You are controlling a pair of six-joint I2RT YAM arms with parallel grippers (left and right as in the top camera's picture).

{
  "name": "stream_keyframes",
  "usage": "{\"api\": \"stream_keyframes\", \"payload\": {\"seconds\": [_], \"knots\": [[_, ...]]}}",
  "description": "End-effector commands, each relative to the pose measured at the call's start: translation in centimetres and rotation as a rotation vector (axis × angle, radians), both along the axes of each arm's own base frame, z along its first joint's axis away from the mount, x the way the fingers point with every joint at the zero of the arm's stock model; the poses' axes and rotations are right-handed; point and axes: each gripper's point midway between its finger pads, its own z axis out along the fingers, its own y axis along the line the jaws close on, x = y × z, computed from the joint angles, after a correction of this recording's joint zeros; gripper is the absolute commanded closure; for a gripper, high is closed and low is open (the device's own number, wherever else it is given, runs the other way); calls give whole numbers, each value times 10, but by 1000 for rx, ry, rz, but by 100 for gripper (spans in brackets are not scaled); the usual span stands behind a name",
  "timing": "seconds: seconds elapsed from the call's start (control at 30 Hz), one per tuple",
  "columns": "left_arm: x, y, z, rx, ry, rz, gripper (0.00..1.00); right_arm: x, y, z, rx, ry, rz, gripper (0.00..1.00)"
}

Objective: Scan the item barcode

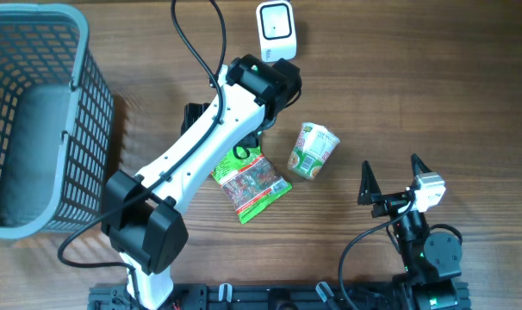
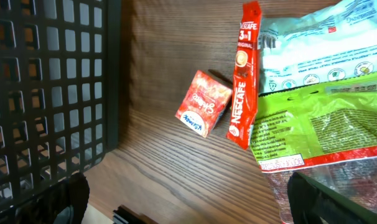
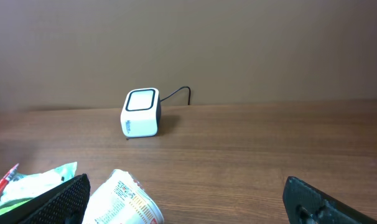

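Observation:
A white barcode scanner (image 1: 276, 29) stands at the back of the table, also visible as the scanner (image 3: 141, 112) in the right wrist view. Items lie mid-table: a green snack packet (image 1: 252, 185) and a noodle cup (image 1: 313, 150) on its side. My left gripper (image 2: 188, 211) is open above the wood with nothing between its fingers. Its right finger (image 2: 331, 199) overlaps the green packet (image 2: 325, 124). Beside that lie a red Nescafe sachet (image 2: 243, 74), a small red box (image 2: 203, 102) and a white packet (image 2: 325, 43). My right gripper (image 1: 392, 176) is open and empty; the noodle cup (image 3: 123, 199) lies by its left finger.
A grey plastic basket (image 1: 37, 120) stands at the left, and its dark mesh wall (image 2: 45, 93) sits close to the left gripper. The left arm (image 1: 201, 146) stretches diagonally over the items and hides some of them from overhead. The scanner's cable (image 1: 192, 43) trails off the back.

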Motion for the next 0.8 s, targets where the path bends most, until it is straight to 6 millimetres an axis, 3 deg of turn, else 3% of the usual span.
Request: {"api": "stream_keyframes", "payload": {"seconds": [0.0, 0.17, 0.27, 0.43, 0.6, 0.77], "knots": [[7, -9, 36, -110, -87, -23, 2, 0, -3, 2, -3, -9, -16, 0], [17, -1, 101, -303, -247, -12, 0, 0, -3, 2, -3, -9, -16, 0], [16, 8, 125, -418, -303, -12, 0, 0, -3, 2, -2, -9, -16, 0], [22, 14, 135, -631, -266, -76, 0, 0, -3, 2, -3, -9, -16, 0], [51, 58, 140, -634, -366, 32, 0, 0, -3, 2, -2, -9, -16, 0], [56, 84, 141, -621, -392, 102, 0, 0, -3, 2, -3, -9, -16, 0]]}}
